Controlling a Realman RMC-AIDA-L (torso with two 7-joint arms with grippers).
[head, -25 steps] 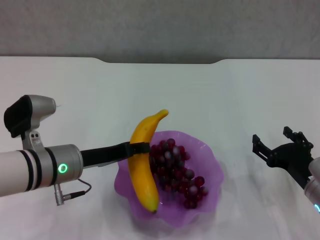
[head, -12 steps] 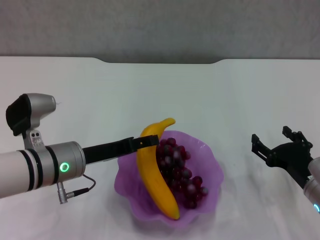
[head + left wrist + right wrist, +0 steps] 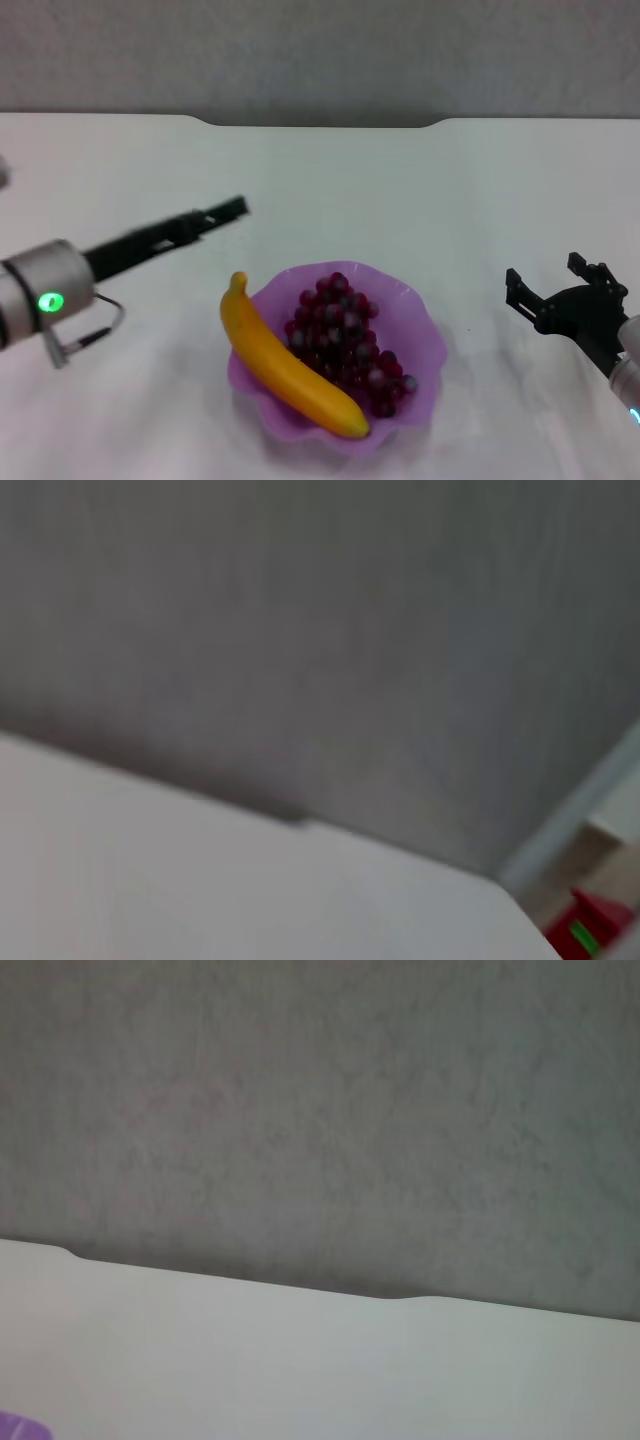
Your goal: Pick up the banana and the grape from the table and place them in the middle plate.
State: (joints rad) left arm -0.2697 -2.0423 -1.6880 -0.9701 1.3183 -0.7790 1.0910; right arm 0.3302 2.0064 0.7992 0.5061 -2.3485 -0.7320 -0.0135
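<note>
Both fruits, the banana [image 3: 290,372] and the grape bunch [image 3: 345,338], lie in the purple plate [image 3: 425,345], so nothing remains; the left end effector [image 3: 225,210], grip unreadable, hangs at ten o'clock, the right end effector [image 3: 555,283] spread at three o'clock.

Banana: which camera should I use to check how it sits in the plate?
Use the head view. It shows the whole banana lying across the near-left side of the middle plate, beside the grape, its stem end past the rim. The left wrist view shows none of it; the right wrist view catches only a purple sliver of plate.
</note>
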